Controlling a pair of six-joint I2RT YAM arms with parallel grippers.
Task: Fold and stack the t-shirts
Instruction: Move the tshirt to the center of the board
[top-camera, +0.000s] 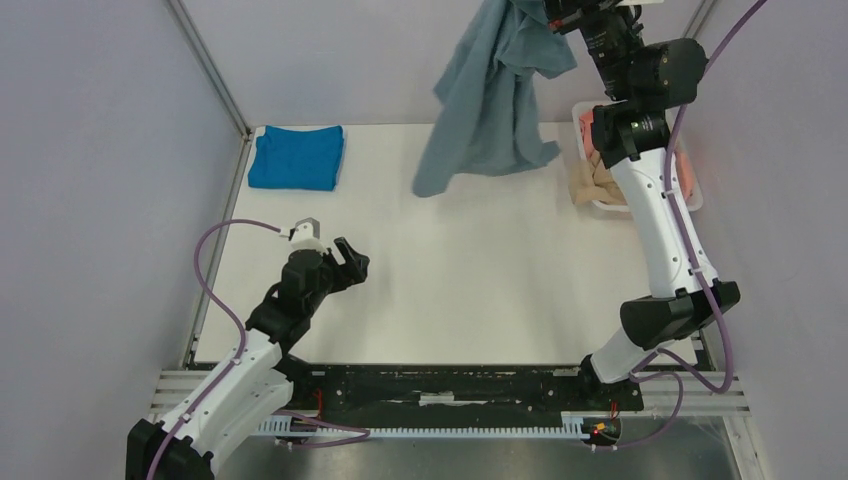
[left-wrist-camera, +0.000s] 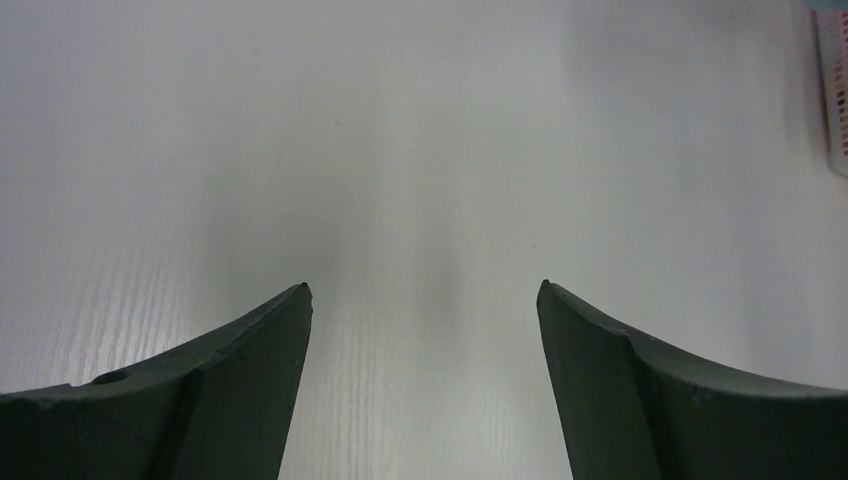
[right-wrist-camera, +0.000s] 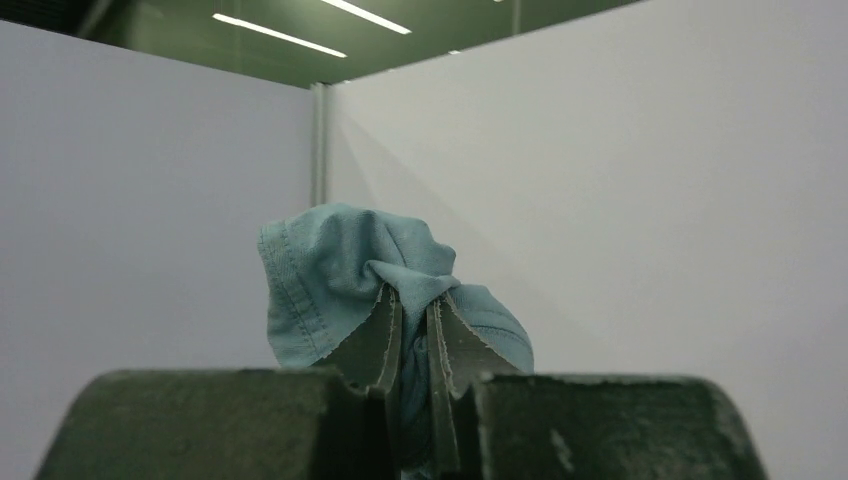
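Note:
My right gripper (right-wrist-camera: 415, 300) is raised high at the back right and shut on a bunch of the dusty grey-blue t-shirt (right-wrist-camera: 340, 265). In the top view the shirt (top-camera: 490, 100) hangs down from it, its lower edge over the far middle of the table. A bright blue t-shirt (top-camera: 297, 157) lies folded at the far left corner. Tan and salmon-pink shirts (top-camera: 592, 180) sit in a white tub (top-camera: 695, 190) at the far right. My left gripper (top-camera: 352, 262) is open and empty, low over the bare white table (left-wrist-camera: 424, 150) at the near left.
Grey walls and metal posts enclose the table on three sides. The tub's edge (left-wrist-camera: 832, 90) shows at the right of the left wrist view. A black rail (top-camera: 450, 385) runs along the near edge.

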